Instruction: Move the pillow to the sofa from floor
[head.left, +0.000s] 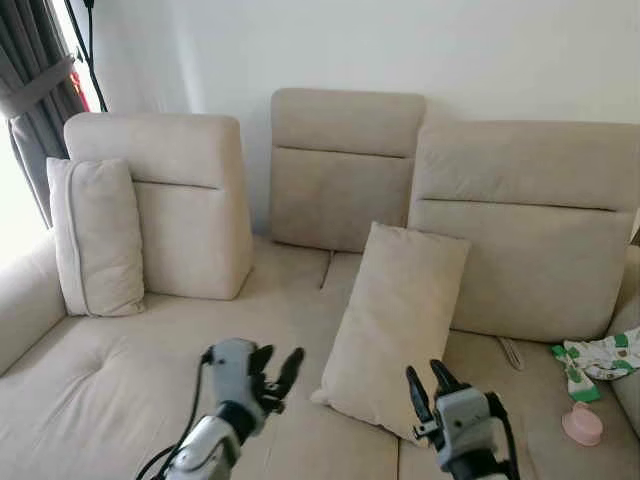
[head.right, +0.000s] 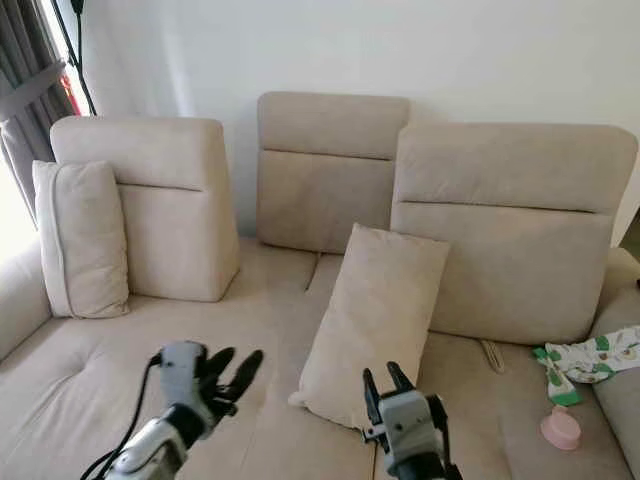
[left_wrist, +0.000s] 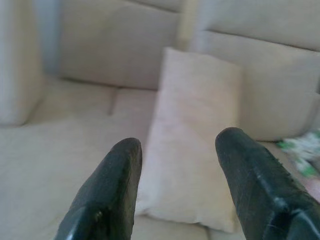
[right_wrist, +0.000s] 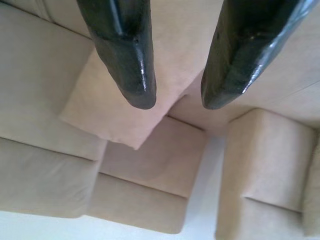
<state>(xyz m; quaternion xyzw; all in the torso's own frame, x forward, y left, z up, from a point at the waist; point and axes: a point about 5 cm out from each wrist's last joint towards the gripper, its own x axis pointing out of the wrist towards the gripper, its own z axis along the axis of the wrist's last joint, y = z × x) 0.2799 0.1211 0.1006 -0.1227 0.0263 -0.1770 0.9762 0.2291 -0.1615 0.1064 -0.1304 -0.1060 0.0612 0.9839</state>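
Pillow (head.left: 395, 325) stands on the sofa (head.left: 120, 380) seat, leaning back on the backrest, its long axis upright and tilted, just ahead of the right claw (head.left: 430, 385) and ahead-right of the left claw (head.left: 278, 372). Both claws are released, empty; the right is nearer. Pillow: plain beige, soft, rectangular

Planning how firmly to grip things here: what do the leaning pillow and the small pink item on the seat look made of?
The pillow looks like matte beige woven or suede-like fabric, soft-filled, with rumpled corners. The pink item seems smooth plastic or silicone with a faint sheen; too small to be sure.
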